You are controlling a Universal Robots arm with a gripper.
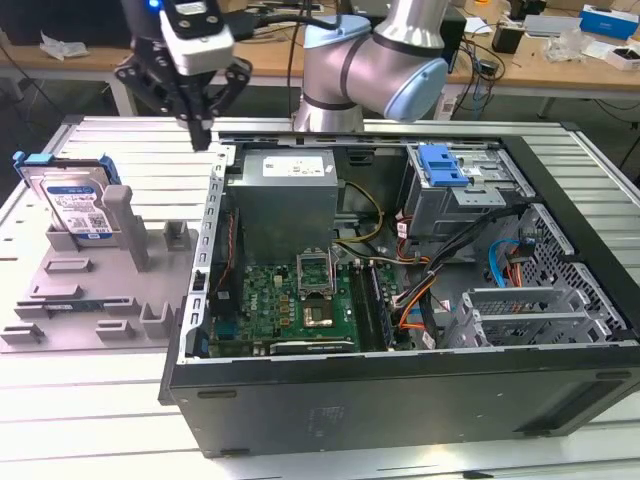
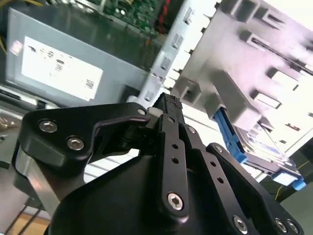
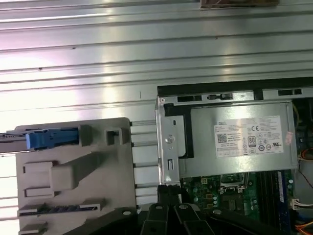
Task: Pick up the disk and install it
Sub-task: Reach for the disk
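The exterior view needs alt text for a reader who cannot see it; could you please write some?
The arm's gripper, shut and empty, hangs between a grey fixture and an open computer case. The disk stands in the fixture, at the exterior view's left.

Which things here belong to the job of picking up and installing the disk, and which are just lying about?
Belong to the job:
the disk, propped in the grey holder
the gripper
the open computer case

Just lying about:
the grey box with a white sticker
the green circuit board
oddments on the far bench
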